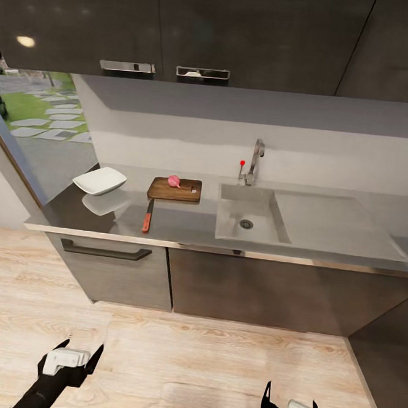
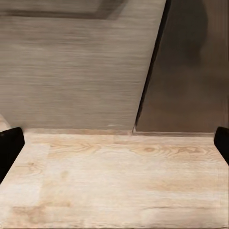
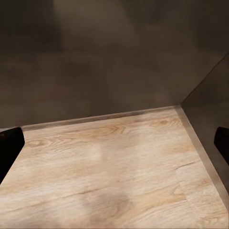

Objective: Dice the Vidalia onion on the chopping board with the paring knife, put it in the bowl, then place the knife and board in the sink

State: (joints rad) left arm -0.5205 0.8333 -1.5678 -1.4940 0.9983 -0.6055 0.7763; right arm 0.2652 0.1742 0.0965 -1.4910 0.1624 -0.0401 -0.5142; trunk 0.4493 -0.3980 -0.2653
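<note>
Vidalia onion (image 1: 174, 181) on chopping board (image 1: 174, 190) | both hands low, well apart

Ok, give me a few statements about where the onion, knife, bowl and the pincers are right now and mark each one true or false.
1. The Vidalia onion lies in the sink. False: it sits on the chopping board.
2. The paring knife lies on the countertop, in front of the board. True.
3. The bowl stands right of the sink. False: it is left of the board, near the counter's left end.
4. The left pincer and right pincer are both open and empty, low over the wooden floor. True.
5. The sink basin holds the board. False: the basin is bare.
</note>
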